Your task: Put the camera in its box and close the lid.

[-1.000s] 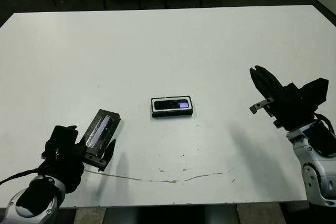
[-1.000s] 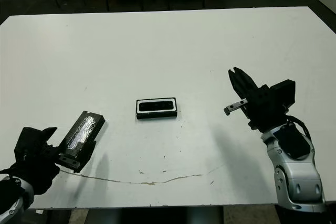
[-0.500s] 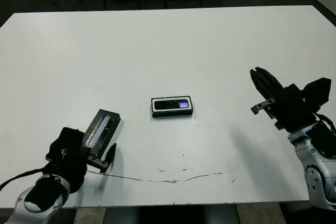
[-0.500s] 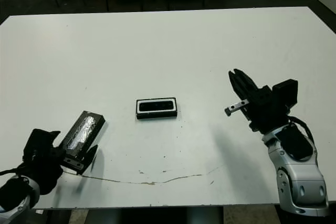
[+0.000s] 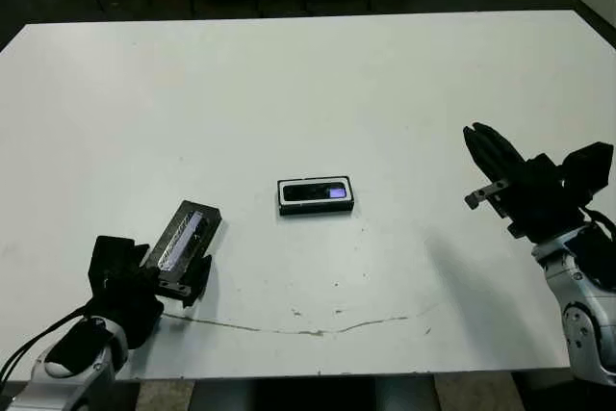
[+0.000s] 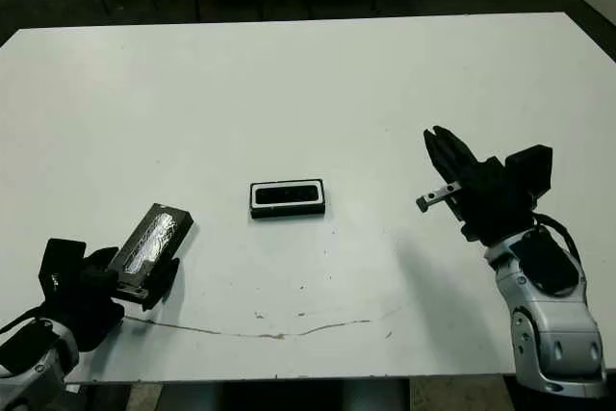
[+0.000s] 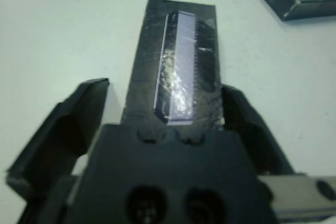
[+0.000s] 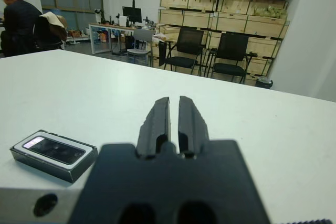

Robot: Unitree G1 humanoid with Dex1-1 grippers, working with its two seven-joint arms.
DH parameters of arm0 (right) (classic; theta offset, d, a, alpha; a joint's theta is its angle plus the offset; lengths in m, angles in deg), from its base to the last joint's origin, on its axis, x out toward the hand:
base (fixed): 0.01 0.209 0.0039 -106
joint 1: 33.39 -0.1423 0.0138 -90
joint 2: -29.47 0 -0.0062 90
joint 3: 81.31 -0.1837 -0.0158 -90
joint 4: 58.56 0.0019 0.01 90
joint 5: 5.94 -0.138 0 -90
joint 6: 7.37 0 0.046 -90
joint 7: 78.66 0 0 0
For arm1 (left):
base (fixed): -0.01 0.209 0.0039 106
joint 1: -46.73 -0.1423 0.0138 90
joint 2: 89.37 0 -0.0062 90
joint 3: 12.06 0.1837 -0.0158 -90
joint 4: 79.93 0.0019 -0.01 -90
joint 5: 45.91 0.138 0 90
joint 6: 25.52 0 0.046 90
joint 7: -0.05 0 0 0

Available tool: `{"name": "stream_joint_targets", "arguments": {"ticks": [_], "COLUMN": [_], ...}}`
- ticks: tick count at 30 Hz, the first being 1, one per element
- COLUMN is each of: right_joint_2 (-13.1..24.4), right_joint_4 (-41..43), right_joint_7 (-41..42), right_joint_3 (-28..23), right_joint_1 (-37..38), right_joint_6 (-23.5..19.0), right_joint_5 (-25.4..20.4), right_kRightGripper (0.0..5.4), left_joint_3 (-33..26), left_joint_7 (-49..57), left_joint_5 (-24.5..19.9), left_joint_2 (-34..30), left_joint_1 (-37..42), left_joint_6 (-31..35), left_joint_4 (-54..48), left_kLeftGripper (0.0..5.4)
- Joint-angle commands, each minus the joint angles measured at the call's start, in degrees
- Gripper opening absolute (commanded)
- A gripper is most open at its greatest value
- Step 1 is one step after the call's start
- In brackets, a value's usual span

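Left claw [image 7: 165, 114] spread around lid [image 7: 177, 66], right claw [image 8: 173, 121] raised — pinched together

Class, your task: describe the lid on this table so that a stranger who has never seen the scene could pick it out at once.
Start at the white table and go to its near left corner, where the left claw sits open. The lid lies flat between its fingers. Unlike the box mid-table, whose white rim frames the camera, it is an all-black panel with a silvery label.

A workshop or lab office is being shown. Stacked crates [image 8: 231, 22], 2 black chairs [image 8: 210, 51] and a monitor desk [image 8: 113, 30] are being seen beyond the white table [image 8: 105, 87].
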Motion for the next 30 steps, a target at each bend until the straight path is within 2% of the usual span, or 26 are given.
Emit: {"name": "stream_joint_targets", "arguments": {"ticks": [1,7,10,12,17,19,23,26,30], "right_joint_2": [0.54,0.19,0.31,0.15,0.15,0.12,0.08,0.01,-0.06], "right_joint_4": [-0.53,-2.36,-2.46,-2.57,-2.71,-2.40,-2.20,-1.92,-1.63], "right_joint_7": [-0.14,0.33,0.05,0.16,0.18,-0.30,-0.57,-0.52,-0.53], "right_joint_3": [-0.32,-0.38,-0.19,-0.34,-0.42,-0.35,-0.16,-0.07,0.00], "right_joint_1": [0.38,0.26,0.28,0.24,0.41,0.57,0.67,0.68,0.80], "right_joint_6": [-0.21,2.28,2.75,2.44,2.46,2.44,2.61,2.23,2.02], "right_joint_5": [0.61,1.14,1.74,1.24,1.16,1.61,2.21,1.97,1.67], "right_kRightGripper": [0.00,0.00,0.00,0.00,0.00,0.00,0.00,0.00,0.00], "left_joint_3": [1.26,3.67,4.78,5.64,5.23,3.39,-3.34,-8.67,-10.03], "left_joint_7": [-2.15,-6.26,-7.74,-8.13,-10.08,-11.04,-14.17,-19.66,-25.59], "left_joint_5": [0.74,3.26,4.86,5.94,5.20,3.41,-3.79,-11.56,-16.15], "left_joint_2": [-1.49,-6.44,-9.04,-11.00,-14.43,-15.82,-18.66,-21.31,-25.77], "left_joint_1": [-1.82,-1.61,-1.20,-0.78,1.63,3.84,9.90,16.23,23.62], "left_joint_6": [-3.83,-9.34,-10.50,-8.91,-5.54,-2.46,2.80,2.01,-0.26], "left_joint_4": [2.72,3.54,2.94,0.69,-3.76,-6.58,-10.99,-9.25,-4.85], "left_kLeftGripper": [3.98,2.85,2.79,2.79,2.79,2.79,2.79,2.79,2.79]}}
